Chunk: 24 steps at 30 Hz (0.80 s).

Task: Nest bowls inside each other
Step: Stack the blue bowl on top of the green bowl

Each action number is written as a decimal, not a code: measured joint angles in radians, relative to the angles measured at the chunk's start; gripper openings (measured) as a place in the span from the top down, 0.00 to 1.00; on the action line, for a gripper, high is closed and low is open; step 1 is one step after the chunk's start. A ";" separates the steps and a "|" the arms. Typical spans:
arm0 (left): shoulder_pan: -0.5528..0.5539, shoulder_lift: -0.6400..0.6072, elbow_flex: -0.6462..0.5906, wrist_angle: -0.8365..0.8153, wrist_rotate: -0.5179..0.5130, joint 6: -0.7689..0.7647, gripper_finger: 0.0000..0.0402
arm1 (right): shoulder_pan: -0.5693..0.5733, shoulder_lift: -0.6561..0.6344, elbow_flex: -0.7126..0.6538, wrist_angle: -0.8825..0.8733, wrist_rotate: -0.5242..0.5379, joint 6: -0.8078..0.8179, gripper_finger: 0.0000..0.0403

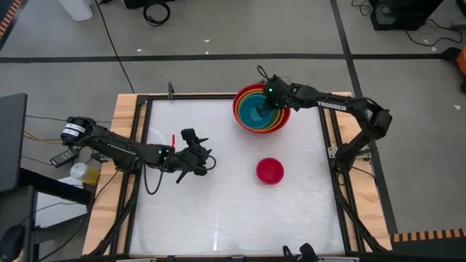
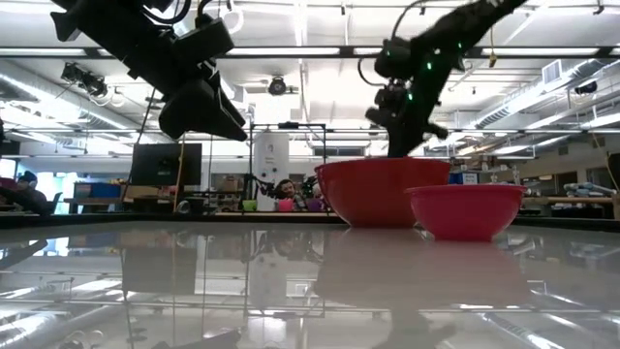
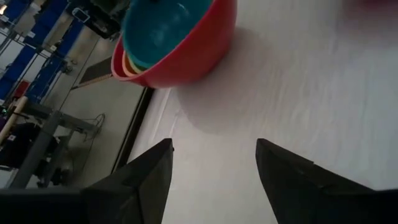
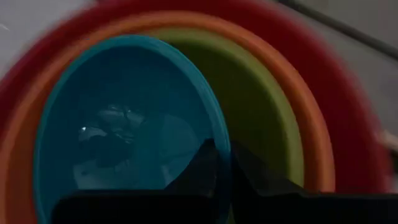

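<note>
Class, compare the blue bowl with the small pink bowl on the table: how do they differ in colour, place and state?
The blue bowl is teal-blue; the small pink bowl is pink-red.
The blue bowl sits nested innermost in the stack of bowls at the table's far side; the pink bowl stands alone on the table nearer the middle.
The right gripper pinches the blue bowl's rim; nothing touches the pink bowl.
Both are round and upright.

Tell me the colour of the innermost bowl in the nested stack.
Teal blue. The innermost bowl shows best in the right wrist view, sitting inside green, orange and red bowls.

Grey floor (image 1: 218, 36), ceiling strip lights (image 2: 320, 50)
</note>
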 joint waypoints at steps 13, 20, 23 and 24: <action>0.046 0.001 -0.001 0.000 0.002 0.002 0.42 | 0.023 0.109 -0.092 0.327 -0.220 0.026 0.92; 0.051 0.001 -0.001 -0.031 0.002 -0.046 0.42 | 0.022 0.053 -0.093 0.288 -0.124 0.004 0.88; 0.053 0.001 -0.001 -0.070 0.002 -0.070 0.42 | 0.020 0.000 -0.093 0.245 -0.121 -0.040 0.82; 0.055 0.001 -0.001 -0.078 0.002 -0.074 0.42 | 0.021 -0.018 -0.093 0.226 -0.129 -0.049 0.79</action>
